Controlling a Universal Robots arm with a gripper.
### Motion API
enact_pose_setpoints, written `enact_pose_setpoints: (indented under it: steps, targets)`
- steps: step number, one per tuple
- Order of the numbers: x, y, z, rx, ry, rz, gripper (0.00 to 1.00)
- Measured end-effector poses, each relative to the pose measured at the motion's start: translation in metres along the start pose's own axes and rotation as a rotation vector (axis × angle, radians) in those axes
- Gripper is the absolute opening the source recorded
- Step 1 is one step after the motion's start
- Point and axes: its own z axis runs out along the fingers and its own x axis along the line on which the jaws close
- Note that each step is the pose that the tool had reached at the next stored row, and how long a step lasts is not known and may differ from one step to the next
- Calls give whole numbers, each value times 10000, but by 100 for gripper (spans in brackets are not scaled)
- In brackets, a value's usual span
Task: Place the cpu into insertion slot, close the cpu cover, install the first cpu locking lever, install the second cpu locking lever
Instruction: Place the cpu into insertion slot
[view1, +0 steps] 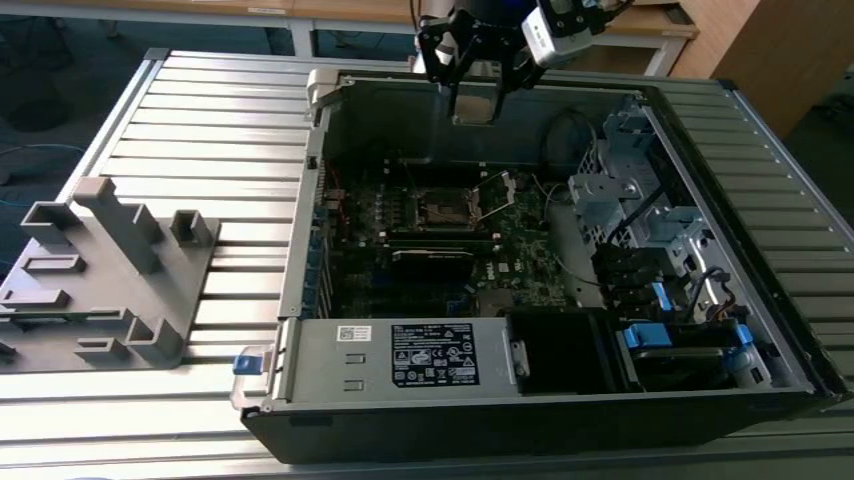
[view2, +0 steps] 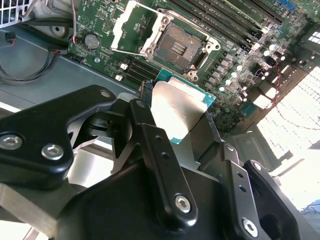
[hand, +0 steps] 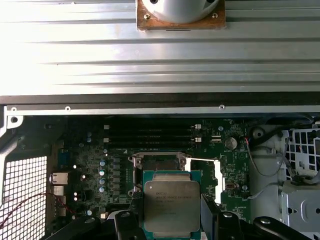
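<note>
On ribbed metal counter (view1: 200, 110), open PC chassis (view1: 400, 400): end effector (view1: 477, 112) clamps cpu (view2: 180, 112) by its edges, above insertion slot (view2: 177, 47) w/ cpu cover (view2: 122, 27) raised; risk: tilted/offset descent may bend socket pins.
</note>
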Motion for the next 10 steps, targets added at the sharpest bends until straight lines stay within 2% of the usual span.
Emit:
enact_pose_setpoints:
  steps: [10]
  targets:
    - [-1, -8, 90, 9, 0, 0, 54]
